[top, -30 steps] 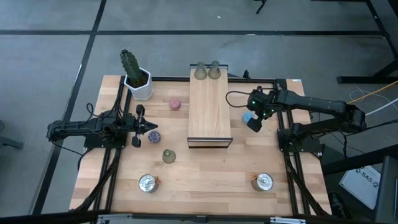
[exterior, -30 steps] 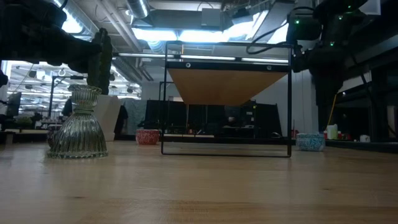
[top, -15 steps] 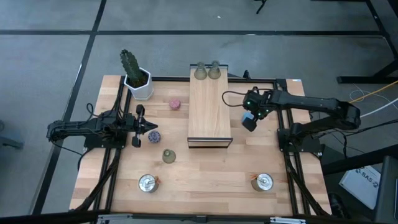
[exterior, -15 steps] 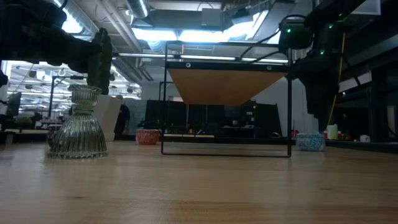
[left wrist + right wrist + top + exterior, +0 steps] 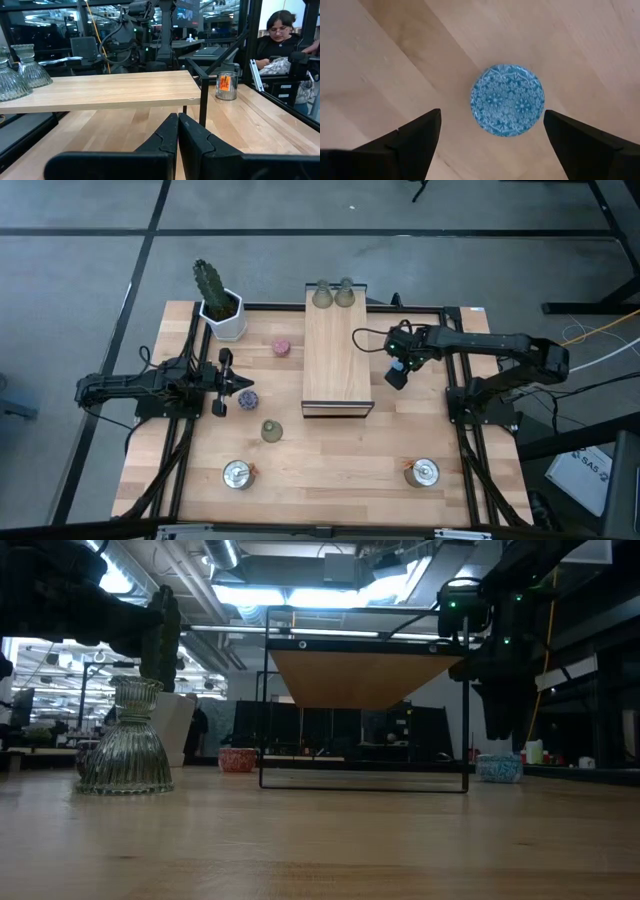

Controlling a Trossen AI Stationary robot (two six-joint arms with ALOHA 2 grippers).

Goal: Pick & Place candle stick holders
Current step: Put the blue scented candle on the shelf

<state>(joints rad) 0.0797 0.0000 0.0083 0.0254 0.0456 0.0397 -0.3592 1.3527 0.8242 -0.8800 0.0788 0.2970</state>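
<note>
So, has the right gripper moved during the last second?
Yes. In the high view the right gripper has shifted toward the long wooden board, and it is open above the blue holder.

surface (image 5: 330, 470): pale wood, smooth, matt
board (image 5: 337, 360): light wood, smooth
blue holder (image 5: 507, 100): patterned, glazed look
near-left bell holder (image 5: 127, 745): ribbed clear glass, shiny
silver holders (image 5: 238, 474): glossy metal
pincer fingers (image 5: 405, 142): dark, matt

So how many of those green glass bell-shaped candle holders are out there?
3. Two green holders stand side by side at the far end of the raised wooden board: one, the other. The third sits on the table, near the left arm. None seems hidden.
</note>
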